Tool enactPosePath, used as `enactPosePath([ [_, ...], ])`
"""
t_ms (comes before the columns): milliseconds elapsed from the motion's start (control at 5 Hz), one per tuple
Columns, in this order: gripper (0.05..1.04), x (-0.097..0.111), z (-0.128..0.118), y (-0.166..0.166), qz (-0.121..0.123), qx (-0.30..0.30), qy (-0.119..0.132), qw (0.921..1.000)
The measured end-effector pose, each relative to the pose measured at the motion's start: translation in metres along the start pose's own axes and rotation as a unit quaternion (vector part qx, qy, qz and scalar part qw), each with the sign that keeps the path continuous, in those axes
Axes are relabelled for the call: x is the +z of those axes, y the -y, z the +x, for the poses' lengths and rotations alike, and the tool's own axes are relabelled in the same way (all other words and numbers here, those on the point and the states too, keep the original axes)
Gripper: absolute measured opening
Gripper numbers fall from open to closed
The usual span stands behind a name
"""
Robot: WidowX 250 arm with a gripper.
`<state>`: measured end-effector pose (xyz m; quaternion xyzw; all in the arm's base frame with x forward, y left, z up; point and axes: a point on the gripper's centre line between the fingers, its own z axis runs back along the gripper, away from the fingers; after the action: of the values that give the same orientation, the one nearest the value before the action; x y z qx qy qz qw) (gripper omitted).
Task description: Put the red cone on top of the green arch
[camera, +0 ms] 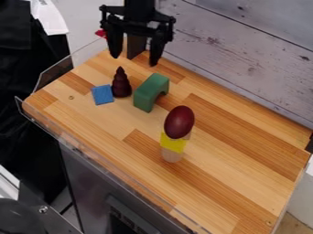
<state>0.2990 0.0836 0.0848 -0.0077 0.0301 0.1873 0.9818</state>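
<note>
At top, left of centre, my gripper (134, 61) hangs wide. The red cone (121, 86) stands upper left, so near the green arch (145, 93) that a descending finger could topple either.

black robot arm (139, 8), black gripper (134, 61) with two tapering fingers (156, 51), angular black bracket (138, 29), small knobs

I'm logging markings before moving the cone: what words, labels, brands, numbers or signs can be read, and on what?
No readable text anywhere.
Red cone, green arch, blue block: no lettering visible.
Dark front panel below the tabletop: faint marks, too small to read.
</note>
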Motion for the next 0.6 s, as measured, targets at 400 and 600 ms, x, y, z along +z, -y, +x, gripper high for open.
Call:
enactPosePath([
  [400, 1.001, -0.013, 0.003, -0.016, -0.009, 0.023, -0.017, 0.9995],
  [600, 1.001, -0.019, 0.003, -0.021, -0.009, 0.042, -0.015, 0.9990],
])
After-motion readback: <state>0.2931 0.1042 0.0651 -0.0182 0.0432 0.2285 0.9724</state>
